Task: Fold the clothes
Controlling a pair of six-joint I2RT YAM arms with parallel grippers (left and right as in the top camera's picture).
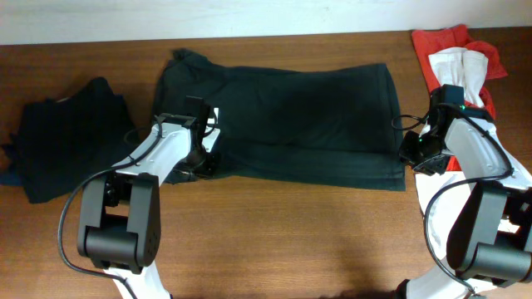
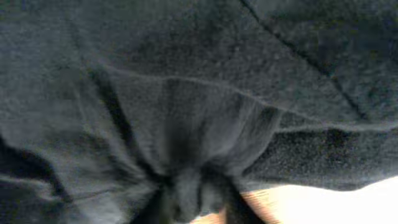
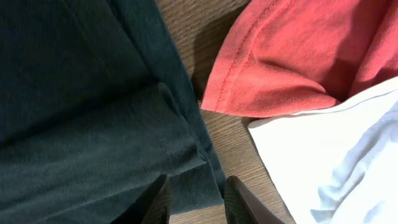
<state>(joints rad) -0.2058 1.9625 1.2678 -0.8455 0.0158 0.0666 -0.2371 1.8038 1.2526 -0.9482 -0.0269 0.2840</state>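
A large black T-shirt (image 1: 291,116) lies spread in a wide band across the middle of the table. My left gripper (image 1: 204,159) sits at its lower left edge. In the left wrist view the dark cloth (image 2: 186,112) fills the frame and puckers into a bunch pinched between my left gripper (image 2: 193,208). My right gripper (image 1: 410,154) is at the shirt's lower right corner. In the right wrist view my right gripper (image 3: 198,202) stands open, its fingers either side of the shirt's corner (image 3: 186,162), which lies flat on the wood.
A dark garment pile (image 1: 71,137) lies at the far left. A red garment (image 1: 445,41) with a white one (image 1: 461,66) on it sits at the back right, close to my right arm; both the red garment (image 3: 286,56) and the white one (image 3: 329,155) show beside the right fingers.
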